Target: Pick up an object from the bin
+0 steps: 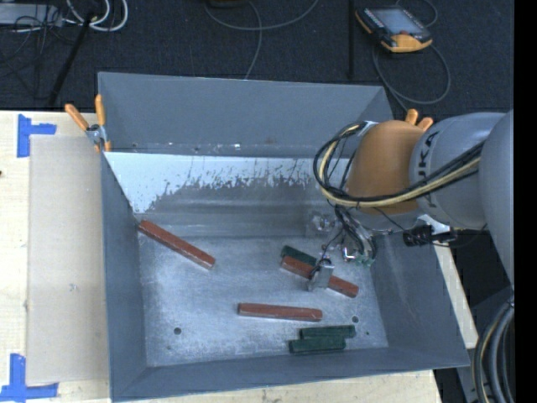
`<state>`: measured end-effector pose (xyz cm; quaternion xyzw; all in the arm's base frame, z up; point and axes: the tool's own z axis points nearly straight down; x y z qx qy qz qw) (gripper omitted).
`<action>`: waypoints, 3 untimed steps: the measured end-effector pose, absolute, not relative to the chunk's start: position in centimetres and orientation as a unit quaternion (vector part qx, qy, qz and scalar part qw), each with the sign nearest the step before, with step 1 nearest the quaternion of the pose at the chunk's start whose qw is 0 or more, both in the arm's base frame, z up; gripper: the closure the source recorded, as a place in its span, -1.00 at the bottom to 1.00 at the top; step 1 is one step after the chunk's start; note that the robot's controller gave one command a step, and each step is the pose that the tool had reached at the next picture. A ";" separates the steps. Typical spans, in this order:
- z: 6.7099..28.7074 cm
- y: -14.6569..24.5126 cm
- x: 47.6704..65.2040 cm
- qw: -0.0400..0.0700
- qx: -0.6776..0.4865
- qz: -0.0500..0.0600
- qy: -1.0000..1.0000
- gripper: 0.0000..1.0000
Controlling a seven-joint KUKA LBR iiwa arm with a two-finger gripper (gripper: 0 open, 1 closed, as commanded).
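Several slim bars lie scattered in the grey metal bin (252, 116) — loose and mostly apart, so each could be taken singly. The claw (320, 275) is down over the short reddish-brown bar (342, 288) at the right, with a dark green block (294, 253) just beside it — whether the claw is apart or clamped, I cannot tell.

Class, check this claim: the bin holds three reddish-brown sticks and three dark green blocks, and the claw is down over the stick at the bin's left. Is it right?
No. The camera view shows the claw over the right-hand stick, beside one green block; the left stick lies alone. The count of three sticks and three green blocks stands.
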<state>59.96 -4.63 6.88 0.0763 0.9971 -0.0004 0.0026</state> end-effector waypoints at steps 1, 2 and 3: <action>6.9 -4.5 59.7 0.000 0.075 0.000 0.997 1.00; 18.1 -4.5 58.9 0.004 0.070 0.000 0.998 1.00; 24.4 -5.3 57.6 0.004 0.046 0.000 0.999 1.00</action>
